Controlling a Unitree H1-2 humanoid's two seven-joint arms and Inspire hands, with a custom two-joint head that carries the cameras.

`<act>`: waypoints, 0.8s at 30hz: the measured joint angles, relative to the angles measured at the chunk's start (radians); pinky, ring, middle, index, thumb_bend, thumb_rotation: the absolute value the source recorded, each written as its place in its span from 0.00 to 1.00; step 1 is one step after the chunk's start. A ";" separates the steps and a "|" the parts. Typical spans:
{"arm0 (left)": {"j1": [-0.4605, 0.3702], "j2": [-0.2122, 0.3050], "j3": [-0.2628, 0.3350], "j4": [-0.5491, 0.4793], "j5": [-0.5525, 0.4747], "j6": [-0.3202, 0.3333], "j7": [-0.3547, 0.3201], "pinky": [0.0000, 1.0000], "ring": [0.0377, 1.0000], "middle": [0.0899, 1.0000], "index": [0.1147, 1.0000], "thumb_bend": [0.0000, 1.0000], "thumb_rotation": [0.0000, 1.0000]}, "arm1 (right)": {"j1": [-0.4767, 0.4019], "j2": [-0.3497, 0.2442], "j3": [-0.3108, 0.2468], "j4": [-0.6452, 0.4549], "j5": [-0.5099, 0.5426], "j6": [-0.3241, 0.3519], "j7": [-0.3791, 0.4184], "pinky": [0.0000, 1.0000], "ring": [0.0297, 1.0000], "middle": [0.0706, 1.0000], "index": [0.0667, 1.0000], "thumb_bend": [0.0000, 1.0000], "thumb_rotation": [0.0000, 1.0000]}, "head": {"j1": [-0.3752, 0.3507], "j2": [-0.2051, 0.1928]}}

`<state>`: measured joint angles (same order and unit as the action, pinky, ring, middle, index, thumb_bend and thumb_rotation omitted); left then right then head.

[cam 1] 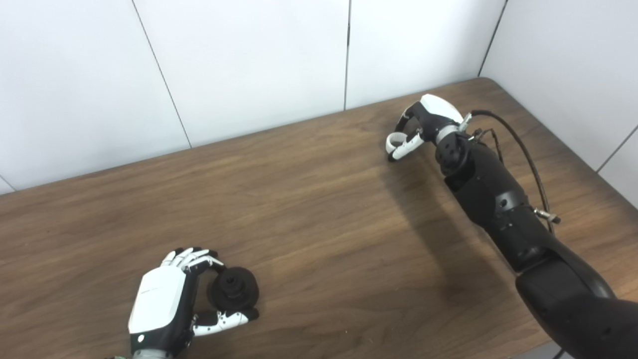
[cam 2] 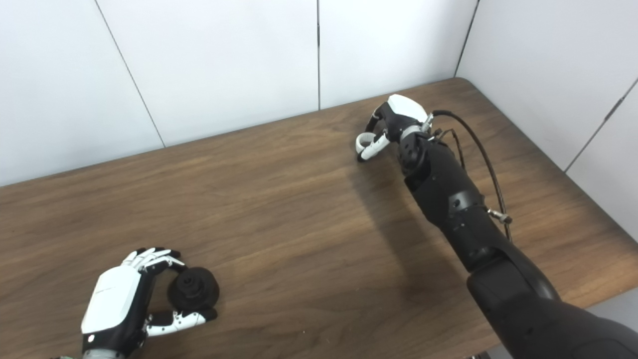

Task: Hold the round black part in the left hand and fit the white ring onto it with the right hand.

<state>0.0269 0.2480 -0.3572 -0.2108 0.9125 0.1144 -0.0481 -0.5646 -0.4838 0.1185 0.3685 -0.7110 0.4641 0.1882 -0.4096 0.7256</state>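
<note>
Parts gripped, hands well apart.
Left hand (cam 1: 164,304) is clamping the black part (cam 1: 233,289); right hand (cam 1: 423,124) is pinching the white ring (cam 1: 395,142), a light hold likely to slip in transit.

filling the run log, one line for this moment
left hand shut on round black part | right hand shut on white ring | apart, not fitted

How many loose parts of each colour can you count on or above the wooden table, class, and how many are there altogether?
Black: 1, the round black part, between the fingers of the left hand.
White: 1, the white ring, at the fingers of the right hand.
Total: 2.
</note>
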 measured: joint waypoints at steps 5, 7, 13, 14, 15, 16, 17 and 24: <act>0.000 -0.003 0.002 -0.001 0.002 0.000 -0.003 0.94 0.86 0.76 0.42 0.52 0.05 | 0.000 -0.014 0.021 -0.006 0.001 0.000 0.002 0.99 0.94 0.83 0.45 0.52 0.13 | 0.005 0.002; 0.000 -0.004 0.003 -0.001 0.002 0.000 -0.005 0.93 0.86 0.76 0.42 0.52 0.05 | 0.001 -0.018 0.029 -0.012 0.001 0.001 0.007 0.99 0.94 0.83 0.45 0.52 0.13 | 0.009 0.003; 0.003 -0.007 0.005 -0.003 0.004 0.000 -0.005 0.93 0.85 0.75 0.42 0.52 0.05 | 0.012 -0.051 0.084 -0.076 -0.007 0.001 0.065 1.00 0.94 0.83 0.45 0.52 0.14 | 0.023 0.008; 0.004 -0.008 0.006 -0.003 0.005 0.000 -0.005 0.93 0.85 0.75 0.42 0.52 0.05 | 0.014 -0.056 0.095 -0.091 -0.009 0.001 0.081 1.00 0.93 0.83 0.45 0.52 0.14 | 0.026 0.009; 0.004 -0.009 0.006 -0.004 0.007 0.001 -0.005 0.93 0.85 0.75 0.42 0.52 0.05 | 0.017 -0.061 0.108 -0.110 -0.011 -0.001 0.094 1.00 0.93 0.83 0.45 0.52 0.14 | 0.026 0.009; 0.005 -0.009 0.005 -0.005 0.009 0.002 -0.005 0.93 0.85 0.75 0.42 0.52 0.05 | 0.020 -0.063 0.120 -0.129 -0.014 -0.002 0.106 0.99 0.92 0.83 0.45 0.52 0.14 | 0.041 0.012; 0.005 -0.009 0.004 -0.006 0.011 0.006 -0.005 0.93 0.85 0.75 0.42 0.52 0.05 | 0.024 -0.064 0.133 -0.156 -0.016 -0.003 0.119 0.99 0.92 0.83 0.45 0.52 0.14 | 0.041 0.012; 0.008 -0.024 -0.007 -0.027 0.041 0.044 -0.028 0.93 0.85 0.75 0.42 0.52 0.05 | 0.022 -0.063 0.195 -0.342 -0.016 -0.032 0.216 0.99 0.93 0.82 0.45 0.52 0.14 | 0.092 0.021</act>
<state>0.0345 0.2242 -0.3646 -0.2376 0.9531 0.1582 -0.0762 -0.5427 -0.5471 0.3134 0.0263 -0.7271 0.4319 0.4044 -0.3177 0.7470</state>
